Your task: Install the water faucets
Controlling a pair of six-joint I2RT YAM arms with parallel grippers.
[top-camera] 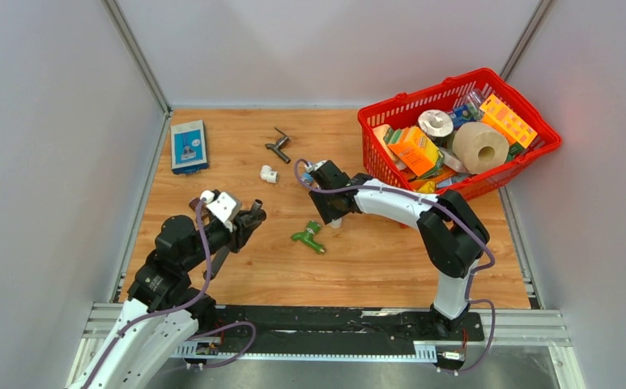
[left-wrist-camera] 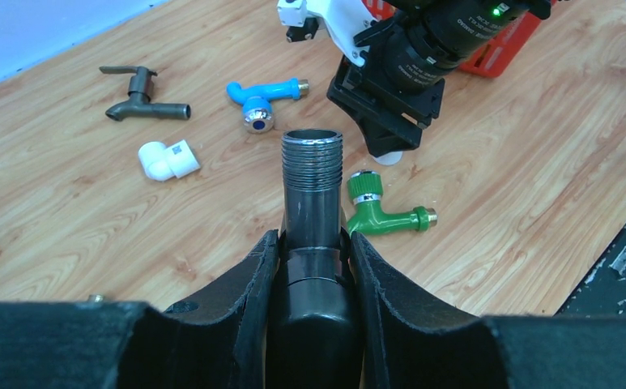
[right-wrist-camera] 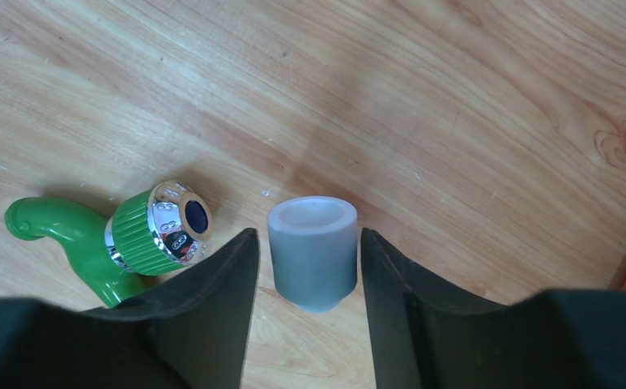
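**Metal tap in hand, three on the table**

The left gripper (left-wrist-camera: 313,235) clamps the long dark-grey faucet (left-wrist-camera: 313,174) below its threads. It looks rigid, weighty and slick, so the barrel seems the best hold. Three more lie on the table (left-wrist-camera: 496,203): the lever faucet (left-wrist-camera: 143,99), blue faucet (left-wrist-camera: 261,96) and green faucet (left-wrist-camera: 382,212). There are two white fittings, the loose fitting (left-wrist-camera: 168,158) and the second fitting (right-wrist-camera: 313,243), which sits inside the right gripper (right-wrist-camera: 308,232); whether it is clamped is unclear.

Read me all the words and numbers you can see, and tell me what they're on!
No text here reads clearly.
Green faucet: raised marks on its chrome cap ring, too blurred to read.
White elbow fitting: small sticker, too small to read.
Blue box: print too small.
Orange boxes in the red basket: print too small.
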